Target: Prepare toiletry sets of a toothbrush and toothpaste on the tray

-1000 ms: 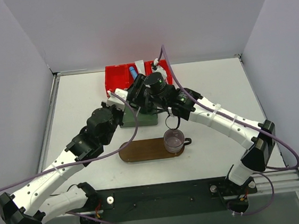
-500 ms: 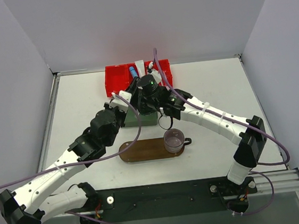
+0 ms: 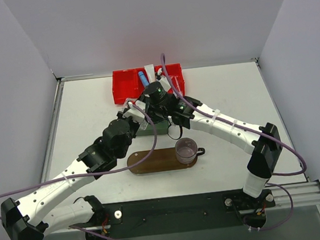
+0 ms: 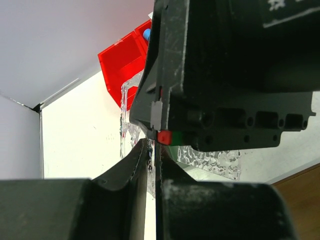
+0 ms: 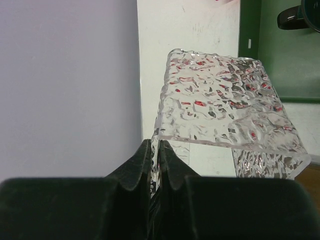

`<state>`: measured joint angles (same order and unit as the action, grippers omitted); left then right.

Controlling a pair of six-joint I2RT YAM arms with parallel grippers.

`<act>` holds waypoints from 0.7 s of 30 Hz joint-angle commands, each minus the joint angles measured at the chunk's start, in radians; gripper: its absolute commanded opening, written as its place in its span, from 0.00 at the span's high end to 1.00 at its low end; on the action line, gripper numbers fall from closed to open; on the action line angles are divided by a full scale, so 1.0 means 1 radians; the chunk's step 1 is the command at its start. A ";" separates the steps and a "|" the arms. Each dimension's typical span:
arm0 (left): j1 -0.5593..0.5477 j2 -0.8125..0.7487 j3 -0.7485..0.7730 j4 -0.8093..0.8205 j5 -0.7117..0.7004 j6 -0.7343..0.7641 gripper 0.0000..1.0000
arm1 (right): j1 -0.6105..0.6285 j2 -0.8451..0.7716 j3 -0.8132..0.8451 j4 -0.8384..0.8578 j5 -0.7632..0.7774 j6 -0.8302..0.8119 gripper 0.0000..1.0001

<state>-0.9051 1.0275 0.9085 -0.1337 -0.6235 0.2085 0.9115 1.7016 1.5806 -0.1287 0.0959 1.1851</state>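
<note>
The left gripper (image 4: pixel 152 162) is seen pinched down to a sliver on the thin wall of a clear container (image 5: pixel 225 105). Its dark, angular fingers are nearly touching, with only the glassy edge caught between them. From the other side, the right gripper (image 5: pixel 156 155) is clamped just as narrowly on the rim of the same piece, so the container is held by both at once. Its plastic is transparent and dimpled all over like hammered glass. It is boxy in outline with softly rounded corners, and red glints are picked up in the ripples. Behind it the red bin (image 3: pixel 123 85) is made out, glossy hard plastic with straight dividing walls. A blue tube (image 3: pixel 142 76) and a white tube (image 3: pixel 150 71) are lodged side by side toward its middle, though which compartment cannot be told. The tray (image 3: pixel 153 162), a flat brown wooden oval with rounded ends, is laid on the pale, smooth table (image 3: pixel 232 101) nearer the arm bases, well apart from both tubes. A round see-through mug (image 3: pixel 186 150) with a dark handle is set on its right end. A matte green box (image 5: pixel 260 50) is glimpsed just beyond the held container.
</note>
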 commanded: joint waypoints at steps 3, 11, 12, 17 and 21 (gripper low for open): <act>-0.021 -0.026 0.018 0.089 0.039 -0.021 1.00 | -0.010 -0.006 -0.008 0.084 0.056 0.021 1.00; -0.021 -0.043 0.021 0.075 0.116 -0.064 0.75 | -0.014 -0.045 -0.091 0.176 0.061 -0.005 1.00; -0.023 -0.043 0.024 0.072 0.125 -0.067 0.73 | -0.014 -0.048 -0.102 0.191 0.057 -0.010 1.00; -0.021 -0.055 0.024 0.066 0.142 -0.078 0.51 | -0.023 -0.069 -0.151 0.242 0.054 -0.031 1.00; -0.021 -0.075 0.009 0.078 0.156 -0.078 0.40 | -0.036 -0.086 -0.197 0.294 0.038 -0.032 1.00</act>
<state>-0.9222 0.9890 0.9016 -0.1223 -0.5098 0.1509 0.8890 1.6806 1.4124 0.0288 0.1158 1.1671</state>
